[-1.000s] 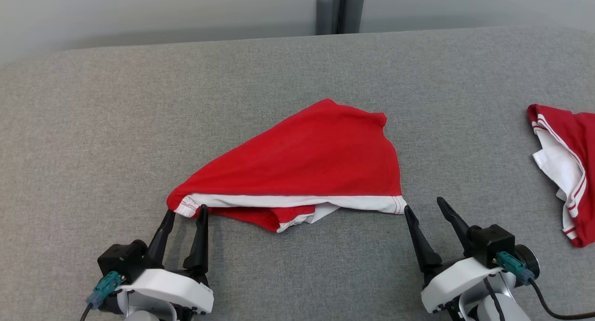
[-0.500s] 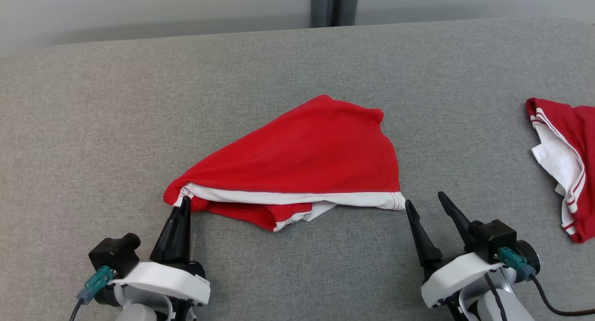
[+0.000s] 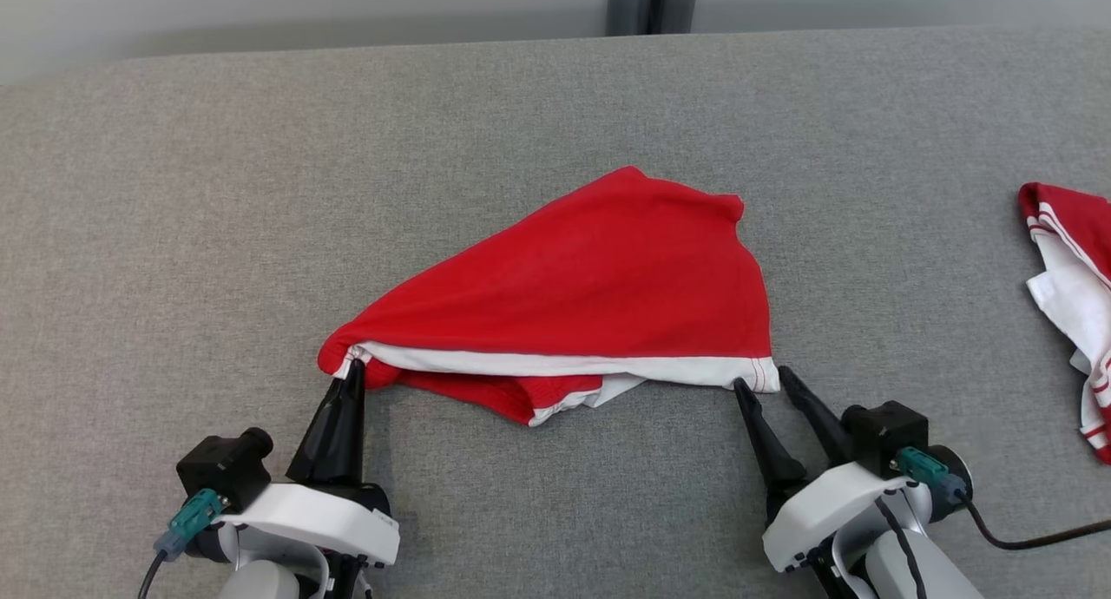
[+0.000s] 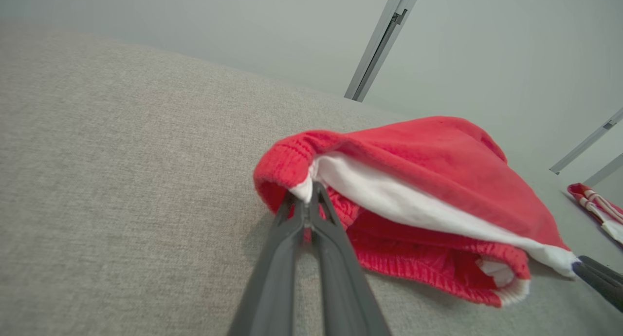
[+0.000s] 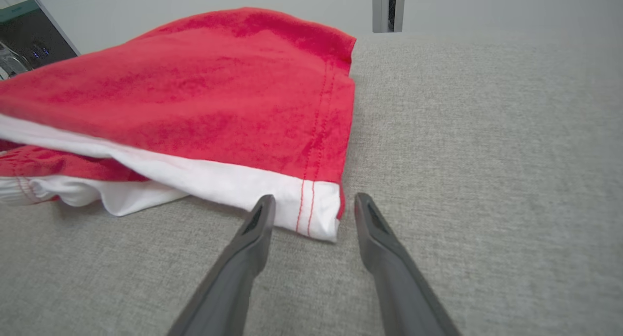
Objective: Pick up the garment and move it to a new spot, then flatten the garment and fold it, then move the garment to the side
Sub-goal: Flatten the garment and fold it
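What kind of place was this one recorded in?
Probably a test room set up for folding clothes, not a home: a wide table covered in grey fabric, a bare pale wall with a metal post behind it, and a red garment plus a second garment aside.

Grey fabric surface (image 3: pixel 555 104) meets a pale wall (image 3: pixel 260 9) with a grey post (image 3: pixel 651 0).

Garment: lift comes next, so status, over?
Left gripper shut on garment, left corner. Right gripper open astride right corner. Second garment apart, far right.
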